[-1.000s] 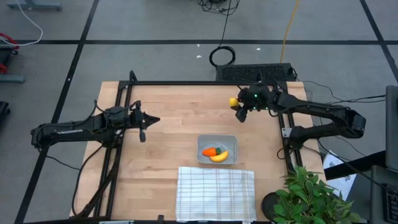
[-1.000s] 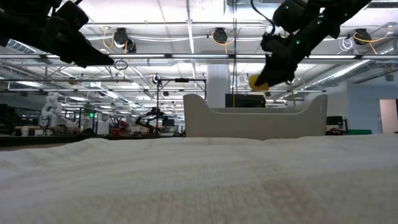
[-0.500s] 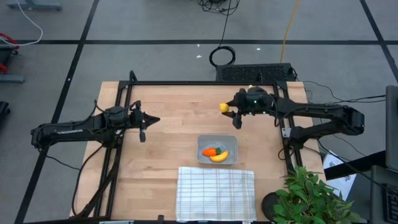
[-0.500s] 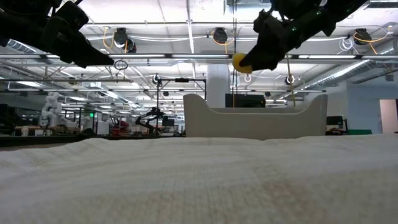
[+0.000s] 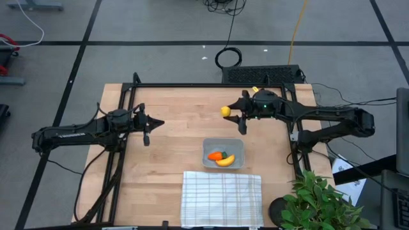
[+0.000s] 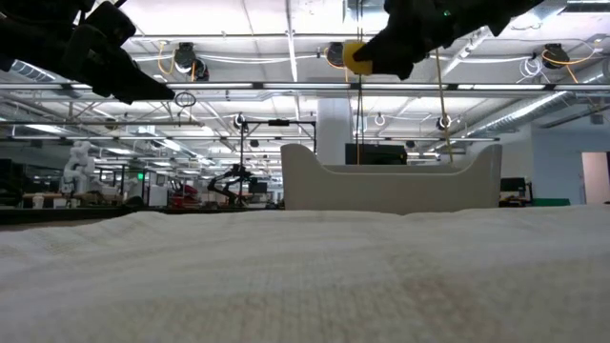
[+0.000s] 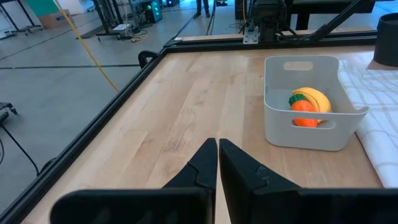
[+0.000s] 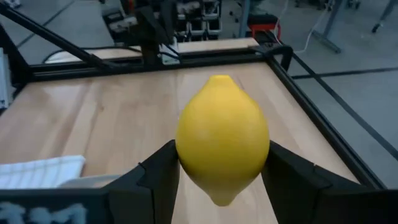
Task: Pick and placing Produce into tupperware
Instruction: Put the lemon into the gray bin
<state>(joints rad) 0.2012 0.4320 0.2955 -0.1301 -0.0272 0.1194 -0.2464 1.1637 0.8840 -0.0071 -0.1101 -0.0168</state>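
Right gripper (image 5: 234, 116) clamped on the yellow fruit (image 5: 225, 111), held high over the table (image 5: 179, 121).

Both fingers (image 8: 158, 177) press the fruit's sides; it hangs clear of the wood, near the far right part of the table and apart from the tupperware (image 5: 223, 154). That tub sits just beyond the striped cloth (image 5: 221, 198), with banana (image 5: 225, 161) and carrot (image 5: 216, 156) inside. Left gripper (image 5: 147, 126) waits over the left side, jaws pressed together, nothing between them. Potted plant (image 5: 319, 203) at the near right corner.
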